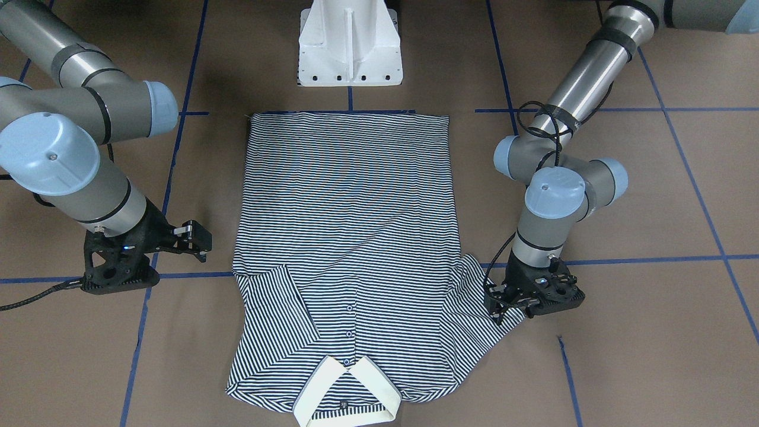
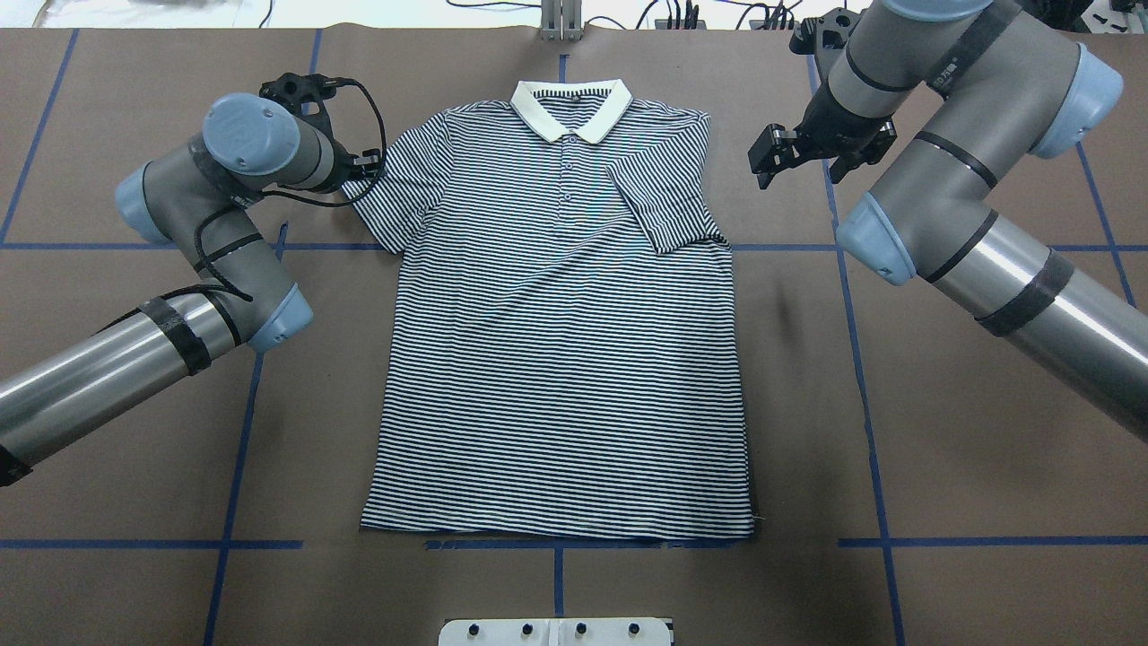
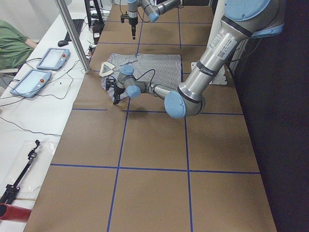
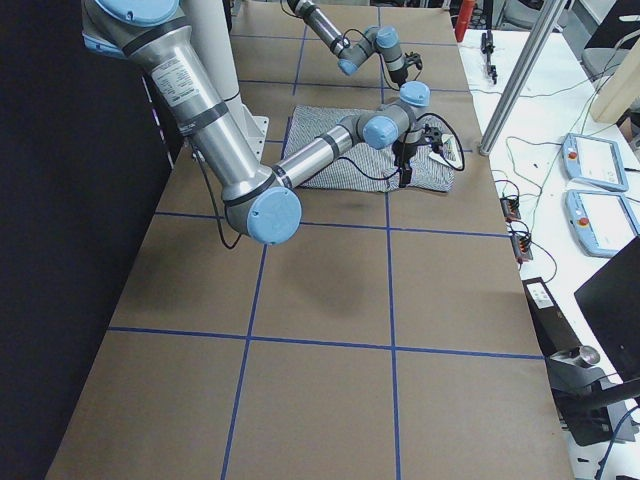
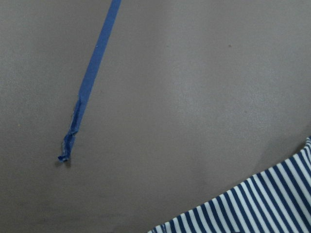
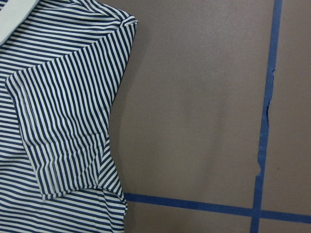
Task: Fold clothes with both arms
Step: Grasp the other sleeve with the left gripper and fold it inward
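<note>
The striped polo shirt (image 2: 565,359) lies flat, front up, with its cream collar (image 2: 571,103) on the far side from the base. One sleeve (image 2: 659,202) is folded over the chest and also shows in the right wrist view (image 6: 63,126). My right gripper (image 2: 764,160) hangs open beside that shoulder, apart from the cloth, nothing between its fingers (image 1: 201,240). The other sleeve (image 2: 395,193) lies spread out. My left gripper (image 1: 500,305) sits low at that sleeve's hem; the wrist hides whether it pinches the cloth. A sleeve corner (image 5: 252,208) shows in the left wrist view.
The white pedestal base (image 1: 350,47) stands just behind the shirt's hem. Blue tape lines (image 2: 861,359) grid the brown table. Beyond the table's far edge are a metal post (image 3: 72,34), two pendants (image 3: 53,58), cables and a seated person (image 3: 12,46).
</note>
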### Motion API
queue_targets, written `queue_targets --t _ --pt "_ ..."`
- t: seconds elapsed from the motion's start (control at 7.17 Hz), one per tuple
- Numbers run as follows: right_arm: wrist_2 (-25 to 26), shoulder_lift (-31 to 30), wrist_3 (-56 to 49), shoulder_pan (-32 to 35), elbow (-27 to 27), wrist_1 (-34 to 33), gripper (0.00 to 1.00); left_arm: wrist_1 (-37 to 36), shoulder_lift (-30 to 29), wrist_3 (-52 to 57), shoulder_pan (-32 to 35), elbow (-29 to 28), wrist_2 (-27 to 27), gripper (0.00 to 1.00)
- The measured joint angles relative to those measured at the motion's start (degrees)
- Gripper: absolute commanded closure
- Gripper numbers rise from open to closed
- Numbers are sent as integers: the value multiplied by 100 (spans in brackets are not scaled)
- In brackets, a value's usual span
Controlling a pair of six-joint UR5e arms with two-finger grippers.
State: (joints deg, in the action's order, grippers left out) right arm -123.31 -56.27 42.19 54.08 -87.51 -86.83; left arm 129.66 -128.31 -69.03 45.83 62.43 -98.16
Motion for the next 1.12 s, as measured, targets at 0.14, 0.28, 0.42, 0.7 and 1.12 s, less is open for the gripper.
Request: queue_targets --t 0.14,0.28,0.42,0.7,1.12 --pt "0 -3 0 1 3 0 0 -26 -30 2 0 16 -14 100" --pt "0 -6 0 2 7 0 0 -45 -55 3 1 33 -24 100" --pt "0 -6 0 0 11 0 0 -83 -76 3 25 59 -34 100" --pt "0 -13 0 -1 14 0 0 -681 -276 -10 109 386 -197 100" --pt "0 -28 0 3 10 7 0 -1384 -1044 -683 53 358 -277 100"
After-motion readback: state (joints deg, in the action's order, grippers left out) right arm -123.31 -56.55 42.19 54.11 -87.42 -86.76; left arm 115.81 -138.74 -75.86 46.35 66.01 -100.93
